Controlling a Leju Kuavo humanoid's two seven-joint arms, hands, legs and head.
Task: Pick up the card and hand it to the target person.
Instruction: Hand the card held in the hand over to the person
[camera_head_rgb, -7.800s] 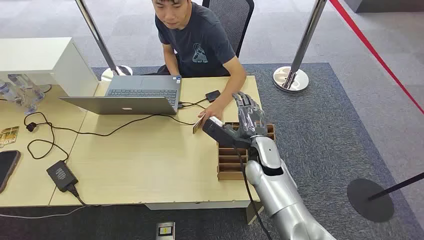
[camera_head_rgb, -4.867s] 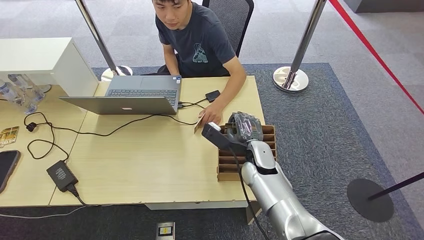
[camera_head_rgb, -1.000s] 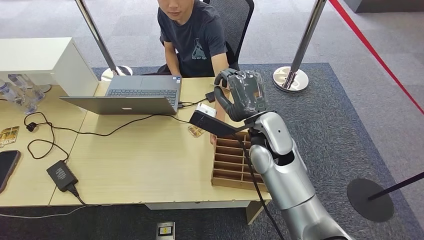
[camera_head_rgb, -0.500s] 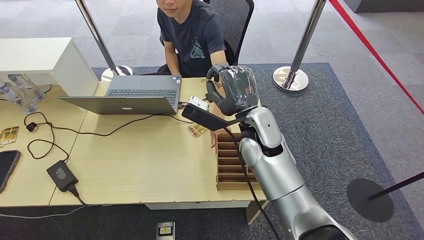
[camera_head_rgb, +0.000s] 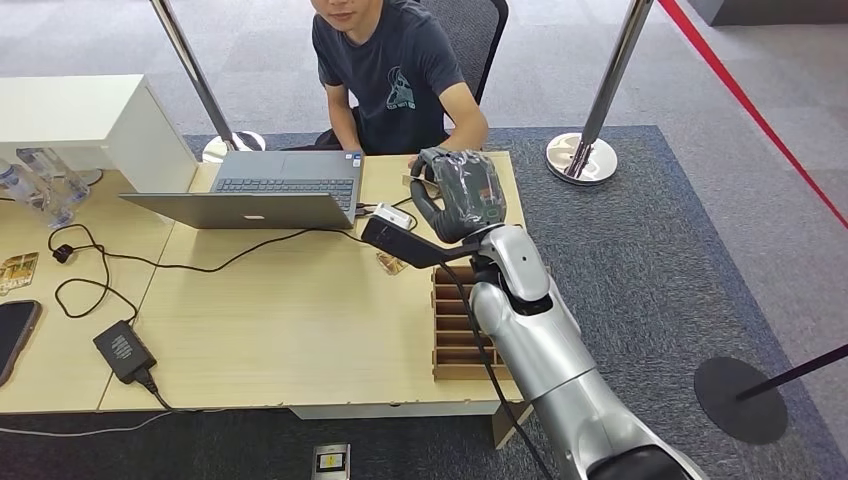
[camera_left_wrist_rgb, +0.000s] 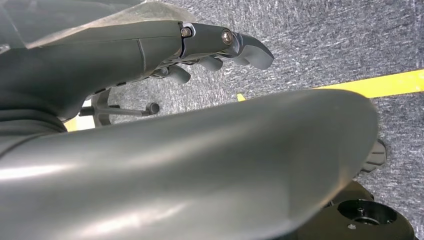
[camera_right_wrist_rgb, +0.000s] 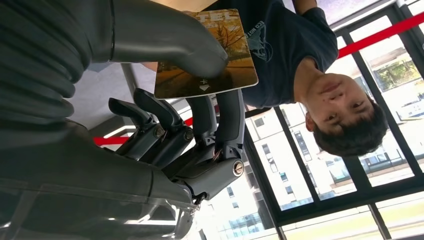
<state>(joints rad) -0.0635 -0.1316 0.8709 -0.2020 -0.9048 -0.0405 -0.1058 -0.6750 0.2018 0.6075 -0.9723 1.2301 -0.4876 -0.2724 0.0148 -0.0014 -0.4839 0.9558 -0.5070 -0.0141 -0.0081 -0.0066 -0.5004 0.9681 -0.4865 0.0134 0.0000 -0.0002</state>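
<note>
Card (camera_right_wrist_rgb: 210, 55) pinched between thumb and fingers of right hand (camera_head_rgb: 462, 195), raised before seated person (camera_head_rgb: 395, 70).

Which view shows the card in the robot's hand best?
The right wrist view: the card faces the camera, pinched between the right hand's thumb and fingers. The head view has only its edge peeking past the hand. The left wrist view looks at carpet.

Office: desk (camera_head_rgb: 300, 330); laptop (camera_head_rgb: 270, 190); stanchions (camera_head_rgb: 600, 100)
</note>
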